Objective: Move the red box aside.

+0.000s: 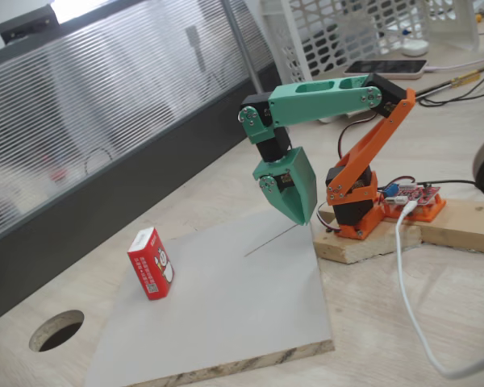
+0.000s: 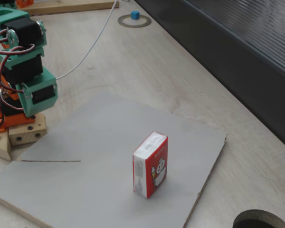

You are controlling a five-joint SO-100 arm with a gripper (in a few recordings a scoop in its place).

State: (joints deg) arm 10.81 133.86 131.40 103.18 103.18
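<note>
The red box (image 1: 151,264) stands upright on the left part of the grey board (image 1: 226,314). It shows a white cartoon figure and a white printed side (image 2: 150,165). My green gripper (image 1: 300,216) hangs point-down over the board's far right corner, its jaws together with nothing between them. It is well to the right of the box and apart from it in one fixed view. From the other side, the gripper (image 2: 34,107) sits at the left edge above the board (image 2: 99,142).
A round hole (image 1: 56,329) is cut in the table near the board's left corner. A dark partition (image 1: 105,201) runs along the far side. The arm's base stands on wooden blocks (image 1: 363,242), with a red circuit board (image 1: 415,196) and a white cable (image 1: 407,282) beside it. A small blue cube (image 2: 135,15) lies farther off.
</note>
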